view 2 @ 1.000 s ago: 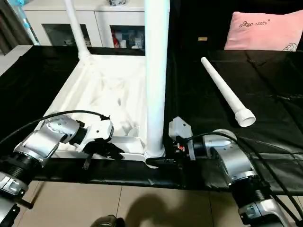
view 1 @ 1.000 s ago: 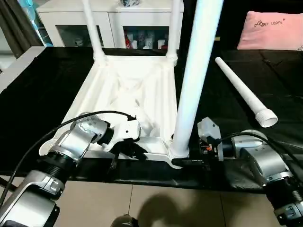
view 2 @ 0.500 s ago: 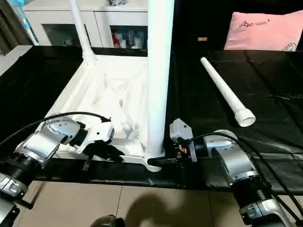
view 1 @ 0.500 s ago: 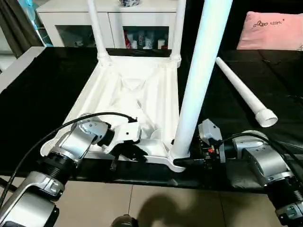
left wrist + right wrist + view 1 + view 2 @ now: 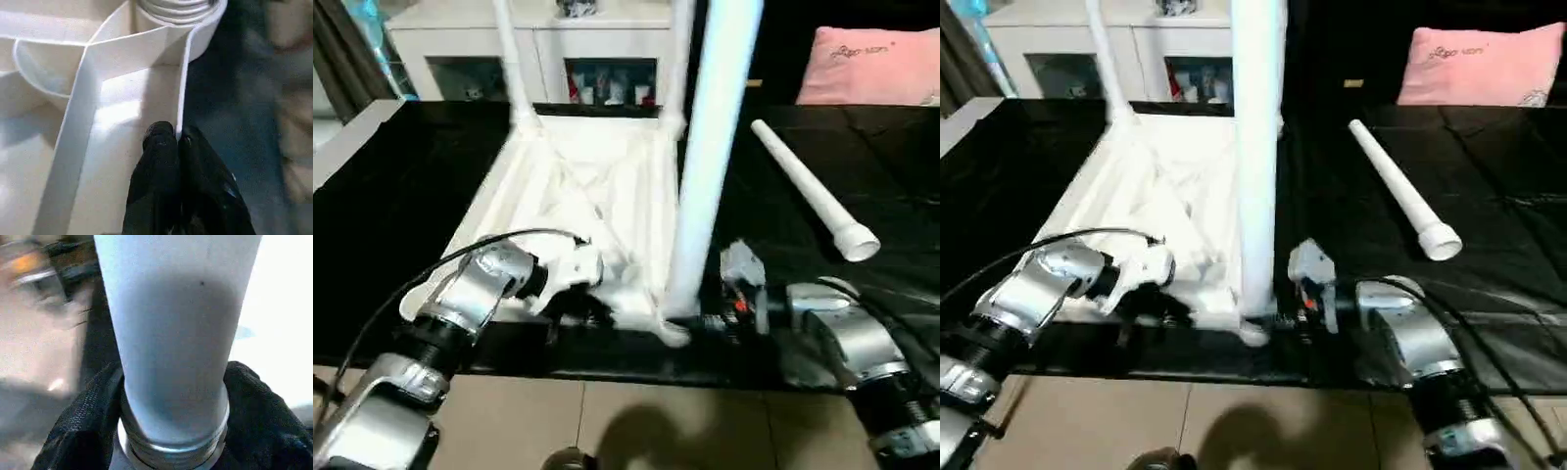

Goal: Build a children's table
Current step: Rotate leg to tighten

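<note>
The white tabletop lies upside down on the black table, ribs up. Two white legs stand in its far corners. A third leg stands upright in the near right corner socket. My right gripper is shut on this leg's base, with a black finger pressed against each side just above the threaded collar. At the near edge my left gripper is shut on the tabletop's thin rim wall, close to that socket. A fourth leg lies loose on the black table to the right.
A white glass-door cabinet stands behind the table and a pink pillow lies at the back right. The black table's near edge runs just under both grippers, with tiled floor below. Black cables trail from both forearms.
The right gripper's jaws have narrowed around the near leg's base. That leg's top swung slightly right, then back left. The left gripper keeps its hold on the rim.
</note>
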You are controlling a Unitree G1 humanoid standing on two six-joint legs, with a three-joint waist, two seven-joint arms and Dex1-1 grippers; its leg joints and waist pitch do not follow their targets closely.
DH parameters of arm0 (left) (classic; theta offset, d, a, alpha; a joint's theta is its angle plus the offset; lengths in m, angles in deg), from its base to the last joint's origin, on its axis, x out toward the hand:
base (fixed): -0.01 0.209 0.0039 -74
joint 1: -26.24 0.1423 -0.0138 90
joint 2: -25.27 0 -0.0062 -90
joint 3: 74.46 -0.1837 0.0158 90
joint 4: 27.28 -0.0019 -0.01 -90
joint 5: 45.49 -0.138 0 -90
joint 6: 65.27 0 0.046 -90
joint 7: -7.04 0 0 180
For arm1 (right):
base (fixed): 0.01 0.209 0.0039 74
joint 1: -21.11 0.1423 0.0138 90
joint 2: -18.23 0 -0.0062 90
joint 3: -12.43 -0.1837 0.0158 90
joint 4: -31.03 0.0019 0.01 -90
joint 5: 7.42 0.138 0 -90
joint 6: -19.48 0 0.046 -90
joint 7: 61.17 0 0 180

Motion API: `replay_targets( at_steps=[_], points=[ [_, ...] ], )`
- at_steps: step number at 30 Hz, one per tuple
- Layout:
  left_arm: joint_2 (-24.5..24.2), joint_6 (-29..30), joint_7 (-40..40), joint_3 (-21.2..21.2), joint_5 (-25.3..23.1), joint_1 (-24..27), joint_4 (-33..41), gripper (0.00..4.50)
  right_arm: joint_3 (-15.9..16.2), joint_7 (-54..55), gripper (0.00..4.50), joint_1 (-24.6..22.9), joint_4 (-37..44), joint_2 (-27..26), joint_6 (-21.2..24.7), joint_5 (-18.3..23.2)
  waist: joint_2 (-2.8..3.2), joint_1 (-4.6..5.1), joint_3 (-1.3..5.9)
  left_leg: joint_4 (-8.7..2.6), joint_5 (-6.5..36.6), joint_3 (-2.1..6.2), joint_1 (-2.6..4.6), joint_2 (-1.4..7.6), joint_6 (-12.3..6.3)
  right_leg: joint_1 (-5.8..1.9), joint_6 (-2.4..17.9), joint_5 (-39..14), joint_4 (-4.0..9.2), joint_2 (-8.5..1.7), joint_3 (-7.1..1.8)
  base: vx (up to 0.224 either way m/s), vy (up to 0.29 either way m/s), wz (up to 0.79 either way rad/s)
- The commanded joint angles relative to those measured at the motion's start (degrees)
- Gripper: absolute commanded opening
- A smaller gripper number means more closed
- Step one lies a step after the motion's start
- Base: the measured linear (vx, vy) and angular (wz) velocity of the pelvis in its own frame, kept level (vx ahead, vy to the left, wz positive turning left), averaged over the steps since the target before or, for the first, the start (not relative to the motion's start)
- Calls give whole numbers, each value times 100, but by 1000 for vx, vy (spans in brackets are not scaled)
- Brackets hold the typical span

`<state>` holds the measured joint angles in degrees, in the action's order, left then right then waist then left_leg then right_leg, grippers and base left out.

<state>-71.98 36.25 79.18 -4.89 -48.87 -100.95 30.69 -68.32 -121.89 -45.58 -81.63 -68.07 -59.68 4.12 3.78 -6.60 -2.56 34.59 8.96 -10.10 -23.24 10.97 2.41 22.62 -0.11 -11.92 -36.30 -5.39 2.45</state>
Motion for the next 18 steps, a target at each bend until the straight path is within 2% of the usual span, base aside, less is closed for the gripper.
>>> replay_targets(
  at_steps=[1, 2, 3, 4, 5, 6, 8, 11, 12, 15, 16, 18],
  points=[
    [560, 397, -1036, 279, 76, -424, -89, 0, 109, 1118, 267, 182, -404, -558, 271, -212, -66, 73, 323, -474, 1856, 62, 182, 145, 138, -172, 1216, -1736, 500, -269, -131, 0, 0, 0],
    [690, 552, -1304, 386, 104, -500, -155, 0, 66, 1410, 266, 237, -516, -704, 293, -247, -93, 138, 331, -490, 1997, 97, 187, 130, 271, -204, 1078, -2082, 531, -292, -121, -55, 11, -8],
    [690, 552, -1304, 386, 104, -500, -155, 0, 66, 1410, 266, 237, -516, -704, 293, -247, -95, 186, 337, -506, 1918, 107, 157, 129, 286, -227, 1013, -2014, 543, -291, -122, 0, 0, 0],
    [945, 799, -1785, 584, 169, -629, -232, 0, -21, 1992, 266, 356, -749, -992, 334, -353, -82, 223, 349, -501, 1805, 103, 131, 120, 231, -235, 1001, -1798, 541, -277, -127, 0, 0, 0],
    [1035, 864, -1941, 633, 178, -665, -239, 0, -46, 2207, 266, 406, -847, -1105, 346, -388, -87, 240, 353, -490, 1760, 91, 137, 115, 208, -217, 1018, -1689, 546, -268, -131, 0, 0, 0],
    [1061, 883, -1987, 647, 181, -675, -240, 0, -54, 2270, 266, 421, -875, -1138, 350, -398, -102, 255, 365, -463, 1734, 75, 166, 103, 144, -195, 1081, -1569, 557, -263, -138, 0, 0, 0],
    [1341, 1028, -2437, 746, 172, -741, -212, 0, -127, 2938, 266, 604, -1190, -1498, 473, -462, -94, 286, 356, -458, 1673, 73, 144, 91, 65, -204, 1095, -1613, 572, -261, -128, 0, 0, 0],
    [1586, 1140, -2797, 788, 83, -797, -202, 0, -179, 3429, 266, 770, -1429, -1794, 570, -632, -88, 298, 367, -456, 1610, 71, 150, 102, 24, -192, 1084, -1597, 578, -246, -123, 0, 0, 0],
    [1620, 1164, -2825, 789, 64, -803, -203, 0, -216, 3486, 266, 798, -1475, -1841, 593, -650, -62, 316, 367, -462, 1590, 72, 138, 103, 29, -191, 1097, -1471, 568, -234, -127, 0, 0, 0],
    [1610, 1046, -2869, 734, -16, -822, -304, 0, -267, 3383, 266, 785, -1446, -1816, 451, -616, -62, 310, 384, -454, 1533, 69, 139, 106, -35, -208, 1134, -1156, 551, -231, -131, 0, 0, 0],
    [1614, 1053, -2889, 745, -21, -828, -332, 0, -312, 3392, 322, 780, -1428, -1809, 470, -584, -58, 306, 392, -452, 1463, 71, 136, 108, -60, -218, 1167, -976, 534, -225, -131, 0, 0, 0],
    [1599, 1071, -2913, 742, -53, -836, -366, 0, -392, 3415, 336, 769, -1392, -1776, 406, -557, -55, 303, 396, -447, 1400, 65, 137, 109, -99, -224, 1223, -780, 519, -223, -128, 0, 0, 0]
  ],
)
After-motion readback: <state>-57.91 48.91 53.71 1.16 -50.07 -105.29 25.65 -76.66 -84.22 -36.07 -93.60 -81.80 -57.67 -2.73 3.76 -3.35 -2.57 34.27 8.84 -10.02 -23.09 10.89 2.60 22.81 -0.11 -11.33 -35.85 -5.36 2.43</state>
